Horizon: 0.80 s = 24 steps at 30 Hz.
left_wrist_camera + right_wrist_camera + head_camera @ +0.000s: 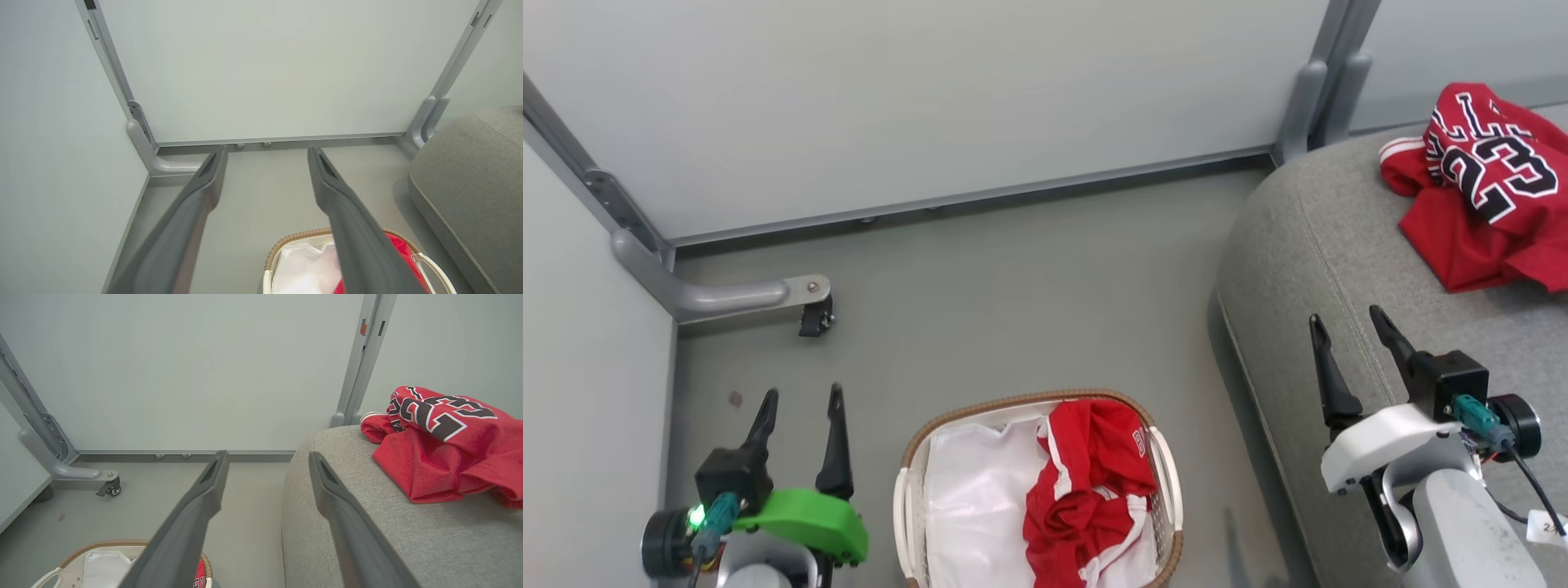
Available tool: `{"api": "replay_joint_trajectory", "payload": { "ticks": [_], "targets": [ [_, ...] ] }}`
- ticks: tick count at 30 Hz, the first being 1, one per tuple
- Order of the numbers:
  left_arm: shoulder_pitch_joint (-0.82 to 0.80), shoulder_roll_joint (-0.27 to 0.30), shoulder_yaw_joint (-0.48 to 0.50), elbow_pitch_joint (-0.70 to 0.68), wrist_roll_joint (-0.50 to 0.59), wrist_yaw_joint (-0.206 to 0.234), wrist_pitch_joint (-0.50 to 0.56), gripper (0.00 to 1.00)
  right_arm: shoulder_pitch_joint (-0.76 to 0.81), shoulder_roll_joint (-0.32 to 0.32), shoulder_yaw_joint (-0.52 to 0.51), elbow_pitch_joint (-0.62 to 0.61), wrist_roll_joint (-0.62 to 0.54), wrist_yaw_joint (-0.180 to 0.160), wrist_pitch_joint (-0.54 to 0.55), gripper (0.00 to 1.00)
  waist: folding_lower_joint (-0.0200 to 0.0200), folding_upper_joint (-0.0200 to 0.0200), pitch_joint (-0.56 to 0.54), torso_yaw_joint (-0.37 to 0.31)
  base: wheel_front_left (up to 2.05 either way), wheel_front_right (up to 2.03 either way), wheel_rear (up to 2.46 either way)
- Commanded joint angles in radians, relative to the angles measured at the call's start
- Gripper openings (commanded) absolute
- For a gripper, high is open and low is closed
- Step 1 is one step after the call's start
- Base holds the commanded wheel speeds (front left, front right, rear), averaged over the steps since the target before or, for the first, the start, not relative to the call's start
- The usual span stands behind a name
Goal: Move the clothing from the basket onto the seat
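Observation:
A red jersey lettered 23 (1482,192) lies crumpled on the grey seat (1307,245) at the right; the right wrist view has it as the jersey (445,445) on the seat (367,522). More red clothing with white trim (1090,490) sits in the right half of the white basket (907,482) with a brown rim, on its white liner (976,490). My left gripper (800,398) hangs open over the floor left of the basket. Over the seat's left part, my right gripper (1346,317) is open and empty. The left wrist view catches the basket (286,245) low down.
Pale partition panels (931,106) close off the back and left. A grey metal foot with a small caster (813,314) juts onto the grey floor (1013,310) at the left. An upright grey post (1319,90) stands behind the seat.

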Motion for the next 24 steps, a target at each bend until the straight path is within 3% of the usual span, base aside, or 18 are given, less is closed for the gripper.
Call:
{"api": "replay_joint_trajectory", "payload": {
  "ticks": [1, 12, 24],
  "targets": [
    [0.027, -0.003, 0.018, 0.005, 0.009, -0.006, -0.001, 1.00, 0.024, 0.001, 0.000, 0.004, -0.004, -0.001, -0.001, 1.00, 0.0001, 0.0000, -0.034, 0.026, 0.00, 0.00, 0.00],
    [0.066, -0.013, 0.068, 0.008, 0.026, -0.027, -0.001, 1.00, 0.056, 0.022, 0.008, -0.011, -0.010, -0.001, -0.001, 1.00, 0.0001, 0.0000, -0.025, 0.034, 0.00, 0.00, 0.00],
    [-0.148, -0.013, -0.039, 0.056, -0.047, -0.046, -0.001, 1.00, -0.123, 0.031, 0.023, -0.109, -0.005, -0.001, -0.002, 1.00, 0.0001, 0.0000, 0.245, -0.052, 0.00, 0.00, 0.00]
  ]
}}
